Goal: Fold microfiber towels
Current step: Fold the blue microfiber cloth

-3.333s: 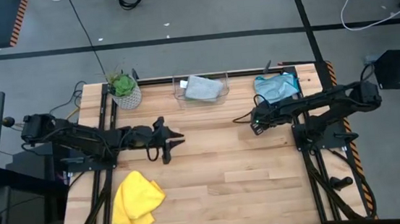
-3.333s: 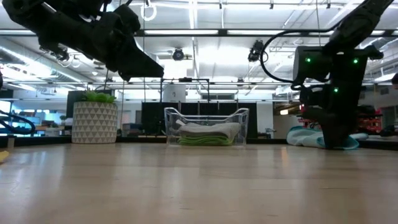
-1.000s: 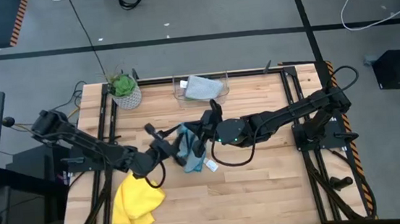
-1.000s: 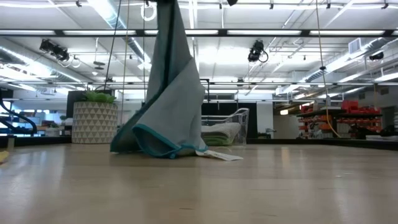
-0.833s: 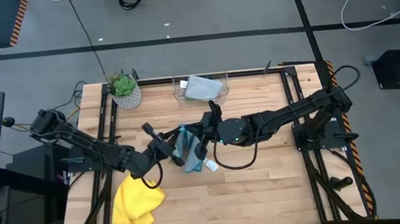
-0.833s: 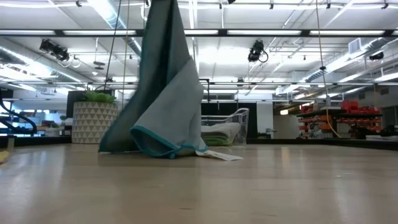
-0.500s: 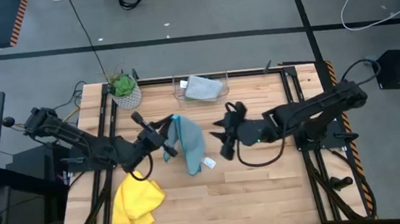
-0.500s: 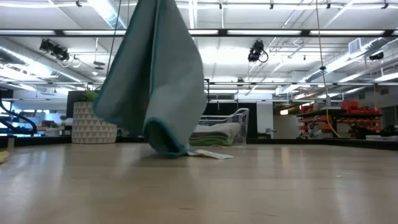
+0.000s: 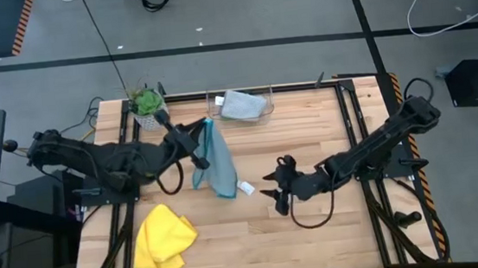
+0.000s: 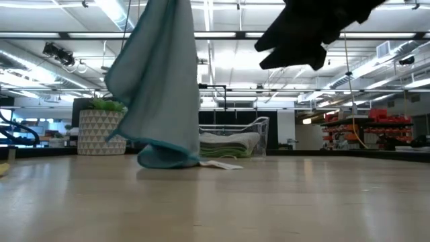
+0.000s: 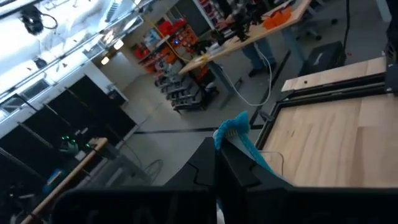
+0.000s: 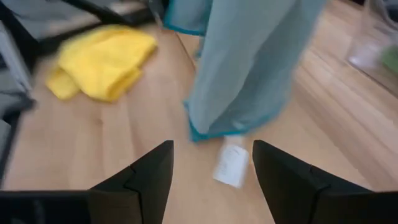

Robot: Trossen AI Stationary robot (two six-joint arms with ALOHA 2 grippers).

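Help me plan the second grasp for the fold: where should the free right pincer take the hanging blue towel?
Grip the blue towel at its low teal-hemmed corner near the white tag, coming from the right pincer's side. The left pincer pinches the top, so the cloth drapes to the table.

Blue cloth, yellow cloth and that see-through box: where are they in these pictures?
Blue cloth (image 9: 217,166): high view, middle of the hanging fabric.
Yellow cloth (image 9: 163,239): high view, centre of the crumpled heap.
See-through box (image 10: 261,125): low view, its right wall.

We see the light blue towel hanging upright near table centre, its lower hem and white tag touching the wood. At seven o'clock lies the crumpled yellow towel; at twelve, the grey towel.
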